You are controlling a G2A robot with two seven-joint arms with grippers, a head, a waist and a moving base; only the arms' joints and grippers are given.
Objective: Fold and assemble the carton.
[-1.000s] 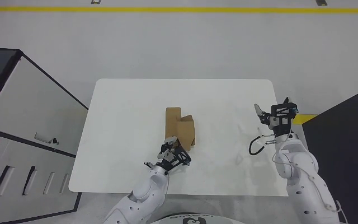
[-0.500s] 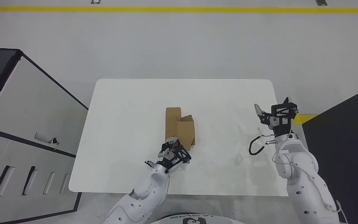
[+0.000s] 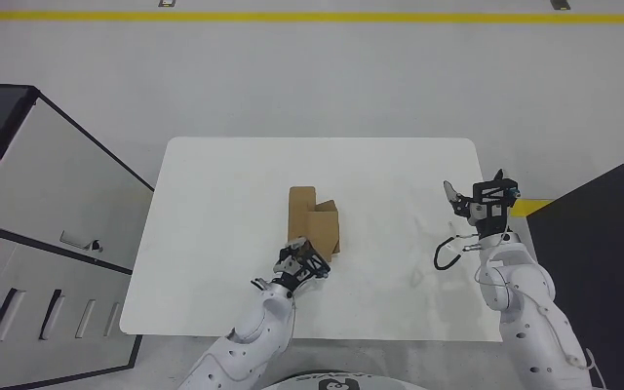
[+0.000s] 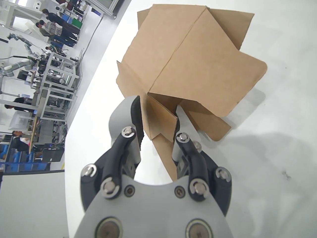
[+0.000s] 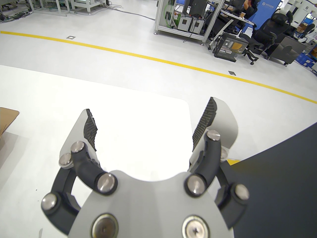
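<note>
Left hand [image 4: 158, 115] closing on a carton [image 4: 198, 58] flap; right hand [image 5: 151, 117] wide open, well apart

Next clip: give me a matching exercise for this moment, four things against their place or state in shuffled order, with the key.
Things:
1. carton
2. left gripper
3. right gripper
4. yellow line

Places or states:
A. jaws open, empty, by the edge of the table
B. runs past the table's far side
C. brown, partly folded, mid-table
D. jaws closing on a carton flap

Pairs: 1-C, 2-D, 3-A, 4-B
</note>
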